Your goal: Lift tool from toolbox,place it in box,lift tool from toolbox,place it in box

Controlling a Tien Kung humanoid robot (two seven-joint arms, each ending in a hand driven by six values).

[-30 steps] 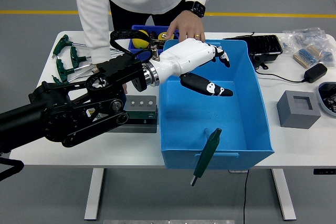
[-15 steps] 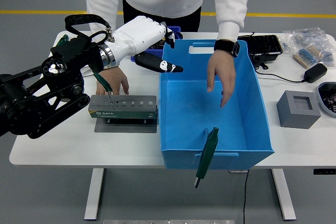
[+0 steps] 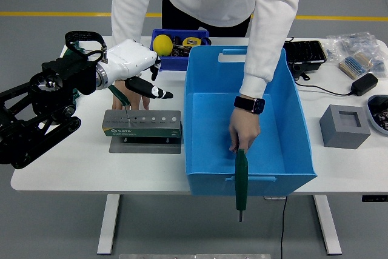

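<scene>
While person's hand (image 3: 244,130) grips it, dark-green tool (image 3: 241,181) overhangs box (image 3: 209,77) rim.

left robot hand (image 3: 138,68) raised, fingers relaxed

A person's arm (image 3: 267,47) and hand (image 3: 244,130) reach into the blue box (image 3: 293,119), blocking its middle.

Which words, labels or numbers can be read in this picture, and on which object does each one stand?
"SATA": on the front face of the green tool holder, small but just readable.
Items in the small blue bin: any print is too small to read.
Packets at the table's far right corner: print too blurred to read.
Nothing else legible.
</scene>
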